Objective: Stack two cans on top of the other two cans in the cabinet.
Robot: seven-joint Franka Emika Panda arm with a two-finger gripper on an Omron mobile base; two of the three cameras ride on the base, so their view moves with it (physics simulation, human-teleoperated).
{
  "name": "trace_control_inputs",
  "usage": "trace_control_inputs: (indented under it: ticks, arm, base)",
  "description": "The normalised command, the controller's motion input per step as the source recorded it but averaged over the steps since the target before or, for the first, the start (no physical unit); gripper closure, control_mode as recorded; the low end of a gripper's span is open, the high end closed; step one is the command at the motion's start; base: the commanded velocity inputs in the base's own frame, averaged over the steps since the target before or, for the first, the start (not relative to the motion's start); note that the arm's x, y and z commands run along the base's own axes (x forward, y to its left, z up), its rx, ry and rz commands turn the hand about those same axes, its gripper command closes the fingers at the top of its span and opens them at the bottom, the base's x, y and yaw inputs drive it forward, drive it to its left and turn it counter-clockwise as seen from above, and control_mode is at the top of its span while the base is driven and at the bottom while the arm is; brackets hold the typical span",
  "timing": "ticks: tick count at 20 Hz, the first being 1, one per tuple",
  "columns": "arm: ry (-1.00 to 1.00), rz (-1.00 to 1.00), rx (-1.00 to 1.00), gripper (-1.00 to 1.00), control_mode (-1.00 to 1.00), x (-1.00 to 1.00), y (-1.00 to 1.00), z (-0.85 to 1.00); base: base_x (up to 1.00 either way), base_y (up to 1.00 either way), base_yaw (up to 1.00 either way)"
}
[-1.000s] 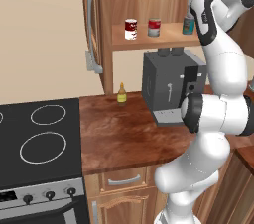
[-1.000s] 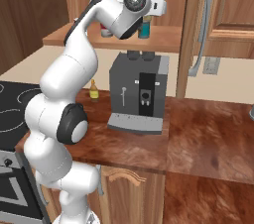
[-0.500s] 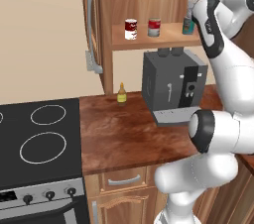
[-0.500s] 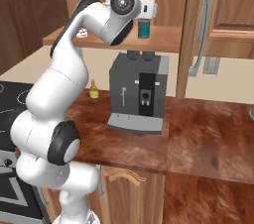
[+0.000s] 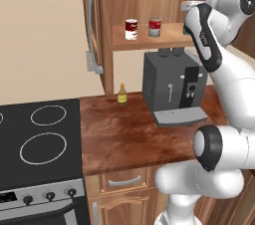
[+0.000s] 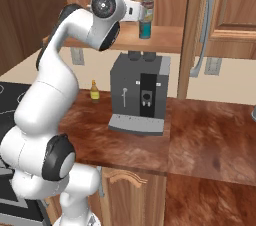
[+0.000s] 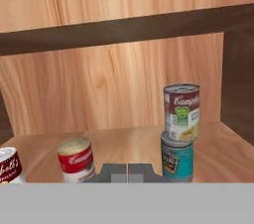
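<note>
Since a second ago the arm's elbow has dropped lower in the left base view, where the dark red can (image 5: pixel 131 29) and red-over-grey can (image 5: pixel 155 27) stand apart on the cabinet (image 5: pixel 149 40) shelf at upper centre. Right base view, upper centre: the green-labelled can (image 6: pixel 147 9) sits stacked on the teal can (image 6: pixel 145 29). Hand view: the gripper (image 7: pixel 128 172), fingers together and empty, shows at bottom centre, the stack to its right.

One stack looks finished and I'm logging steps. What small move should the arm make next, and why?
Probably open the shut gripper and swing toward the dark red can. The green-labelled can already sits on the teal can, while the red-over-grey can has nothing on top and the dark red one stands alone on the shelf.
</note>
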Motion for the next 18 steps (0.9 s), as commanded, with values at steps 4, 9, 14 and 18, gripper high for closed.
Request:
trace_control_inputs:
  ticks: [4, 9, 14, 18]
  arm:
    - [0.0, 0.0, 0.0, 1.0, -1.0, -0.15, 0.39, 0.0]
    - [0.0, 0.0, 0.0, 1.0, -1.0, -0.1, 0.3, 0.0]
    - [0.0, 0.0, 0.0, 1.0, -1.0, -0.11, 0.27, -0.01]
    - [0.0, 0.0, 0.0, 1.0, -1.0, -0.09, 0.31, -0.01]
  base:
    - [0.0, 0.0, 0.0]
    - [0.0, 0.0, 0.0]
    - [0.0, 0.0, 0.0]
    - [0.0, 0.0, 0.0]
